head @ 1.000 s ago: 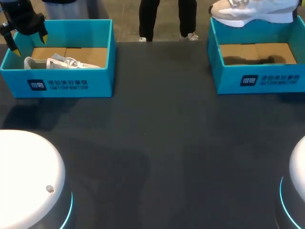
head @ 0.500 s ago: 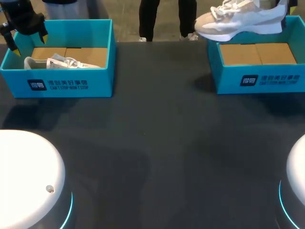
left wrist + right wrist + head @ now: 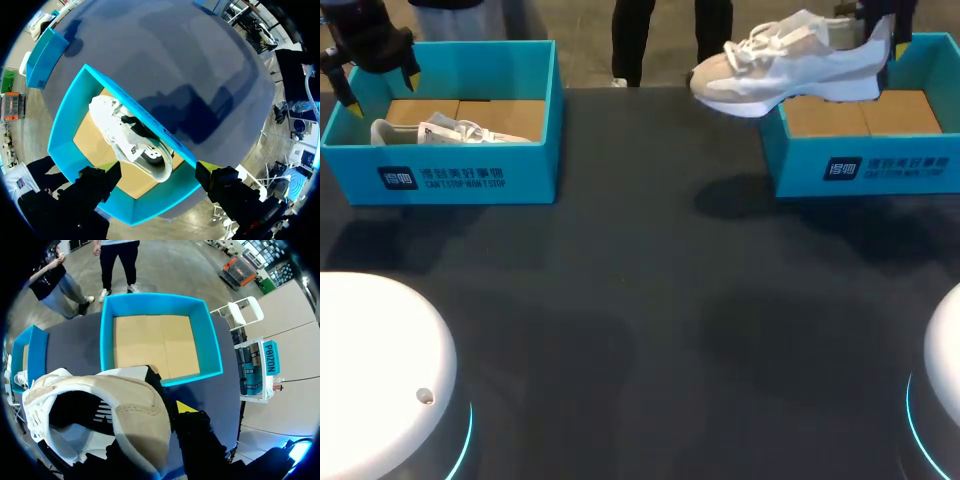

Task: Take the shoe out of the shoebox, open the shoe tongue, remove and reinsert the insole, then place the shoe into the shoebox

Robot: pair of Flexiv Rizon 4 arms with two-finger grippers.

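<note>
One white and beige sneaker point(image 3: 790, 65) hangs at the upper right over the blue cardboard shoebox point(image 3: 860, 170), heel pinched by the right gripper point(image 3: 875, 30), while the left gripper point(image 3: 382, 90), upper left, has its fingers spread apart.

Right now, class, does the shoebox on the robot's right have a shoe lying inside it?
No: the right shoebox shows only its bare cardboard floor; the shoe hangs above its left wall.
</note>
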